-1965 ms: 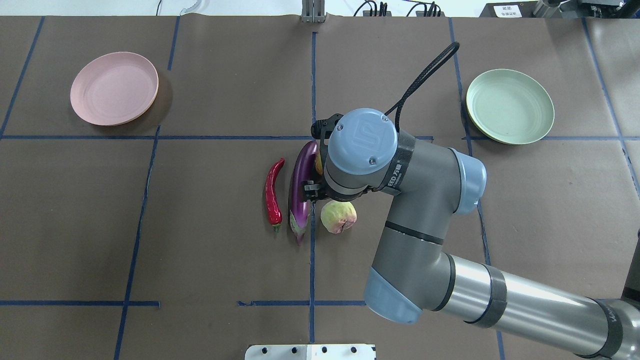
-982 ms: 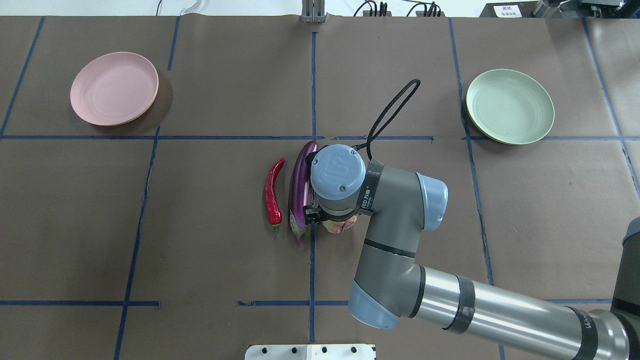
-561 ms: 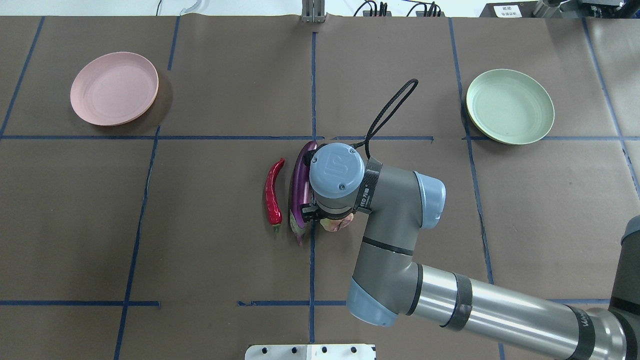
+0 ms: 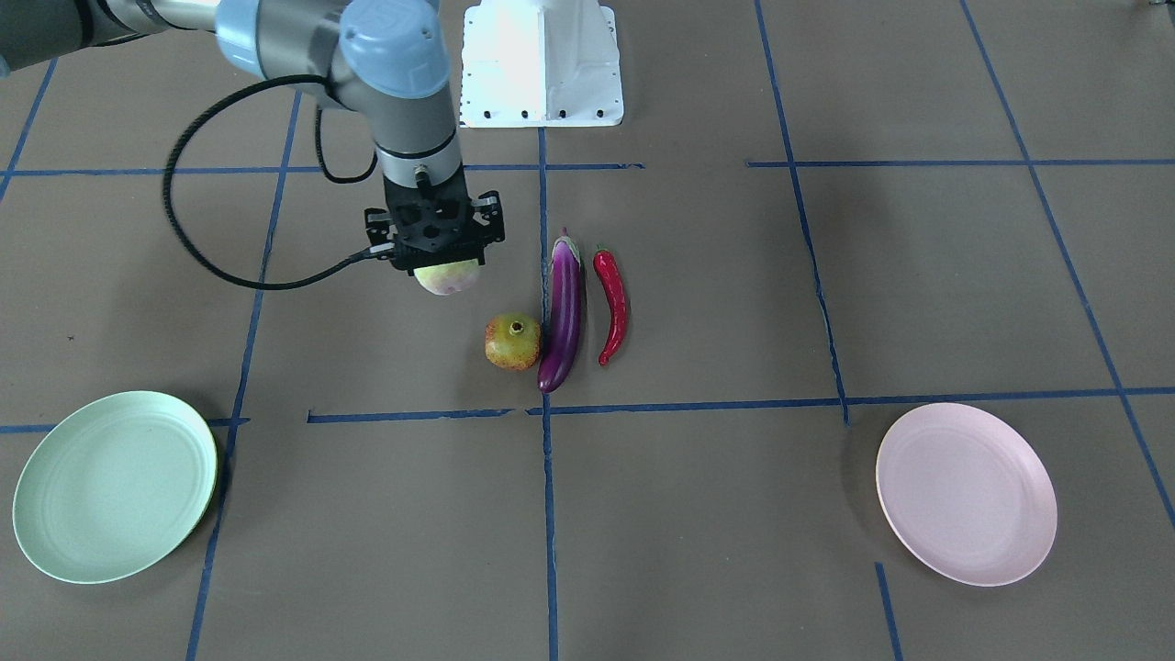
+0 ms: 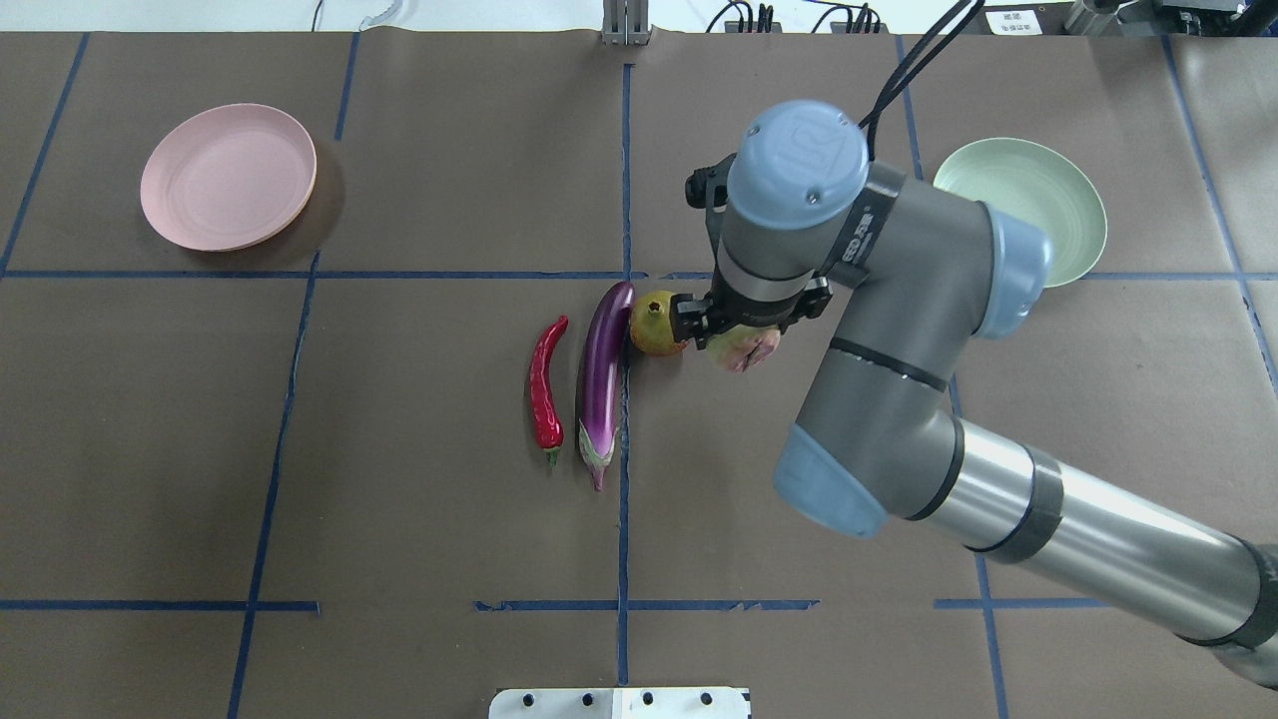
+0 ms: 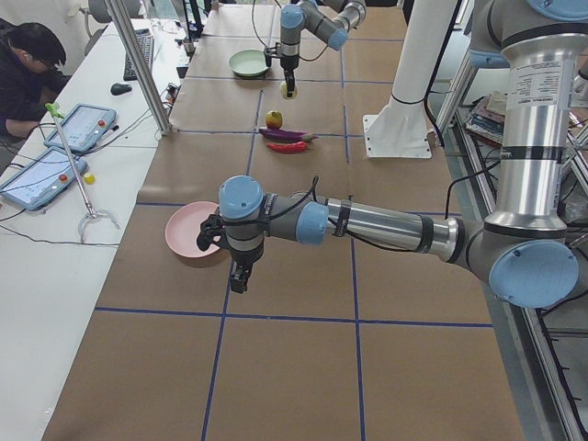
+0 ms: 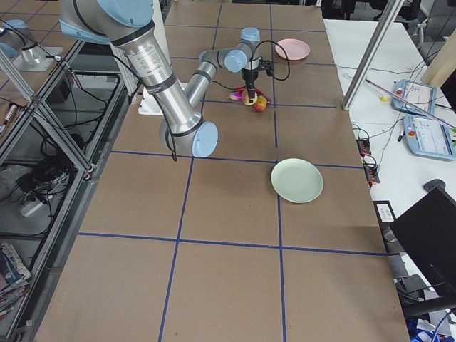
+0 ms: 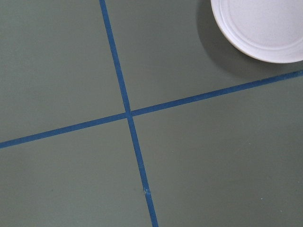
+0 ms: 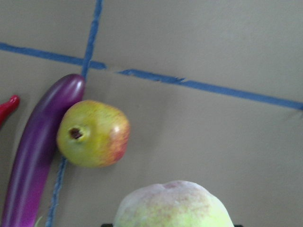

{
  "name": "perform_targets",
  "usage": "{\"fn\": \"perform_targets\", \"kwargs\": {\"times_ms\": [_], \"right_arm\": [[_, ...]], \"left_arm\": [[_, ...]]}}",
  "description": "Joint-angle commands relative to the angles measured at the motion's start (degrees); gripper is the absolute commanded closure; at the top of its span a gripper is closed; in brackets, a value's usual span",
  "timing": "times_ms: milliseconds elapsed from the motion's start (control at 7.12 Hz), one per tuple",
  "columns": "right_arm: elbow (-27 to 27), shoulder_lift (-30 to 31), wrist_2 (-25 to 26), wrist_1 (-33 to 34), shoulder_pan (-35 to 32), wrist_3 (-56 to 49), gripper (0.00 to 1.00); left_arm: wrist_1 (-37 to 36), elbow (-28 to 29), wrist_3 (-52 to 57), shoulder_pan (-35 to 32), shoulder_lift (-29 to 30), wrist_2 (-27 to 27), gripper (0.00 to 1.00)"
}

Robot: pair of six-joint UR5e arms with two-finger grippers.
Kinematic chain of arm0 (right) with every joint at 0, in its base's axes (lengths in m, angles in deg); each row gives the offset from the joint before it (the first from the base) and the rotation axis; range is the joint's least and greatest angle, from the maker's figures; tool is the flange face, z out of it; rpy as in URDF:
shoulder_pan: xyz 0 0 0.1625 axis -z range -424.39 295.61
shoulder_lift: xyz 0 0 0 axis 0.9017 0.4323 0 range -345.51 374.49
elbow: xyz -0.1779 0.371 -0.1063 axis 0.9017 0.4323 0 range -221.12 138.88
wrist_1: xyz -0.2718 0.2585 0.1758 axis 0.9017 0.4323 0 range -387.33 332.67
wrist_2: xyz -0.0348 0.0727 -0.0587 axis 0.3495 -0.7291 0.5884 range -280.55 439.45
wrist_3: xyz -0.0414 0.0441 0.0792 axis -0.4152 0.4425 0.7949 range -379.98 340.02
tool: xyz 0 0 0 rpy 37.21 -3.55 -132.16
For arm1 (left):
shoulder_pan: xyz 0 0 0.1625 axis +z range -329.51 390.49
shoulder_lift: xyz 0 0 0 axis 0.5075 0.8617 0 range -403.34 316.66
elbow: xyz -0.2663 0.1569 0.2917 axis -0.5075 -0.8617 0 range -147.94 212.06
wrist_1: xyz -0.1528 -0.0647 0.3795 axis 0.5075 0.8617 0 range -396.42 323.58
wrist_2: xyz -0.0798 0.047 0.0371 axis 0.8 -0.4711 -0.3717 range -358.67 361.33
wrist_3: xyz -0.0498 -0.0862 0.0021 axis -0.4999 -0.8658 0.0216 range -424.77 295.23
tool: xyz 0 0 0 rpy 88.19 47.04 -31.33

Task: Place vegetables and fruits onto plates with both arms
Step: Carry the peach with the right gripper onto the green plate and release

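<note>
My right gripper (image 4: 437, 260) is shut on the pale green, pink-blushed fruit (image 4: 447, 276) and holds it above the table; the fruit fills the bottom of the right wrist view (image 9: 173, 205). The yellow-green and orange fruit (image 5: 654, 323) lies against the far end of the purple eggplant (image 5: 601, 374). The red chili (image 5: 546, 384) lies beside the eggplant. The pink plate (image 5: 229, 177) and the mint green plate (image 5: 1038, 200) are both bare. My left gripper (image 6: 237, 283) hangs high above the table near the pink plate (image 6: 188, 231); I cannot tell if it is open.
The white base block (image 4: 542, 60) stands at the table's robot side. The right arm's black cable (image 4: 184, 211) loops out beside the wrist. Blue tape lines (image 8: 128, 113) cross the brown table. An operator (image 6: 28, 64) sits at a side bench.
My right gripper came down on the pale green fruit, shut on it, then lifted it and carried it away from the robot and toward the green plate. The other fruit now shows.
</note>
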Motion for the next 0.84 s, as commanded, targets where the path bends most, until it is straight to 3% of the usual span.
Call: {"fn": "perform_targets", "kwargs": {"times_ms": [0,140,561,702], "right_arm": [[4.32,3.33,-6.45,-0.07,-12.51,-18.69,0.88],[9.93,4.39,-8.83,-3.72,-17.09,-26.01,0.88],[30.83,9.31,-13.68,-27.50,-24.16,-37.74,0.85],[33.25,10.45,-13.61,-31.49,-24.17,-37.68,0.76]], "left_arm": [[0.07,0.08,0.07,0.00,-0.12,0.07,0.00],[0.07,0.08,-0.02,0.00,-0.12,0.07,0.00],[0.07,-0.01,0.07,0.00,-0.12,0.07,0.00],[0.07,-0.18,-0.02,0.00,-0.12,0.15,0.00]]}}
